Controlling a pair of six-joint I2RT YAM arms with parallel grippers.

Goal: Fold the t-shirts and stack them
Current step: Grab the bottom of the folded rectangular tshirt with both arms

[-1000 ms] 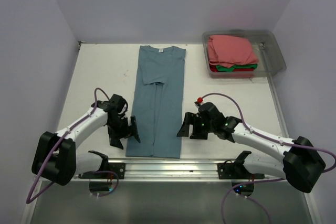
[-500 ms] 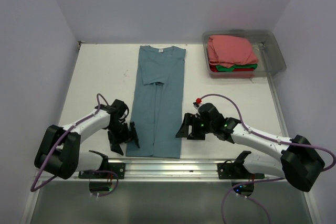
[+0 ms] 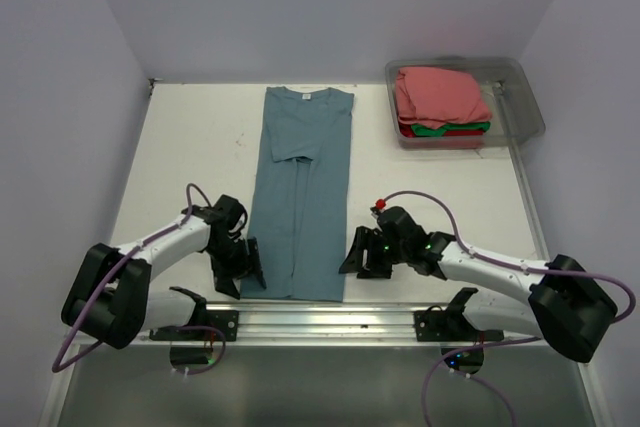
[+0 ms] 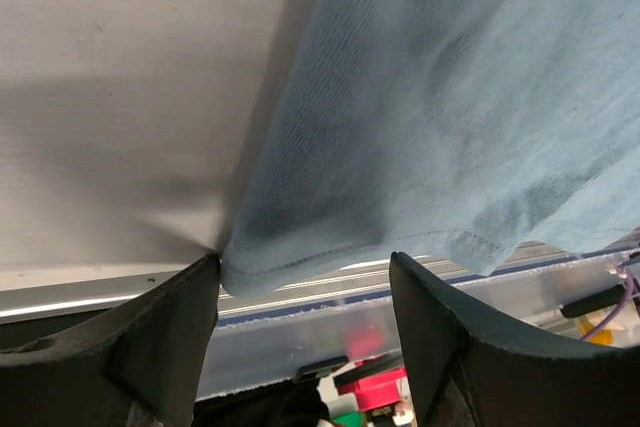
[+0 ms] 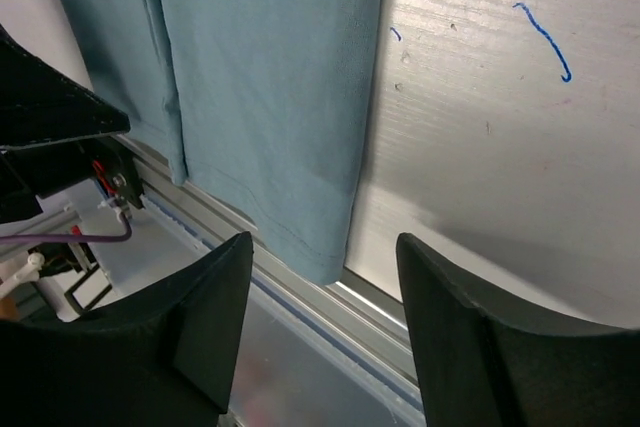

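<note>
the slate-blue t-shirt (image 3: 300, 197) lies flat on the table (image 3: 190, 147) as a long narrow strip, its sides turned in to the middle. its collar is at upper centre of the top view and its hem (image 3: 292, 292) at lower centre, just beside the aluminium rail (image 3: 330, 319). the pink tee (image 3: 440, 95), green tee (image 3: 432, 129) and red tee (image 3: 462, 134) sit folded and stacked in the clear bin (image 3: 528, 107) at upper right. the left gripper (image 3: 243, 267) stands at the lower-left corner of the hem with its fingers spread. in the left wrist view the cloth corner lies in the gap, at or against the finger (image 4: 160, 347) at lower left, with nothing pinched. the right gripper (image 3: 352, 255) stands at the lower-right corner, fingers likewise spread, and the hem corner is just ahead of the gap at lower centre of the right wrist view. handling: expect thin, light, limp cotton with no stiffness. it will sag from any hold, and its layers may slide over each other. the strip is layered at the edges, so each pinch should take all layers at once, close to the hem corners, where the stitched hem gives firmer purchase. a one-sided hold would probably skew the strip, so take both corners level and carry them together toward the collar. on the smooth table the far part may drag if the lift is too shallow.
</note>
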